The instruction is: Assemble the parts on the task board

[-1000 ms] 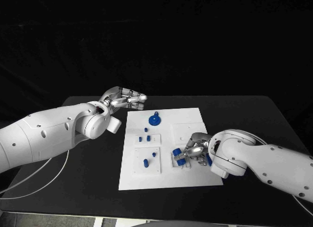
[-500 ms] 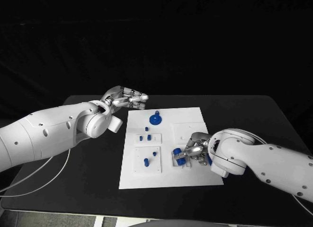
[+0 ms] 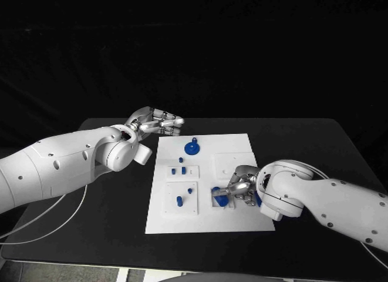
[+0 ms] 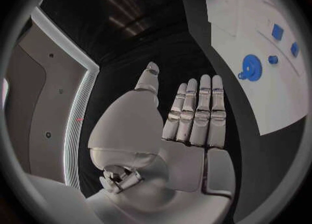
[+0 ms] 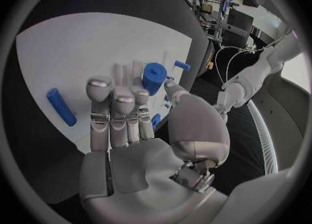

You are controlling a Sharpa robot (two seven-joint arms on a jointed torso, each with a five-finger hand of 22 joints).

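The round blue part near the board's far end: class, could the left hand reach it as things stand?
Probably yes. The left hand hovers open just beyond the task board's far corner, and nothing lies between it and the round blue part.

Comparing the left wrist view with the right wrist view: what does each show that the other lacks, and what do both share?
Left wrist view alone: the left hand, open and empty over the black table, and the blue disc-shaped part. Right wrist view alone: the right hand with its fingers at a blue cylinder, and a blue rod lying on the board. Shared: the white task board with blue parts on it.
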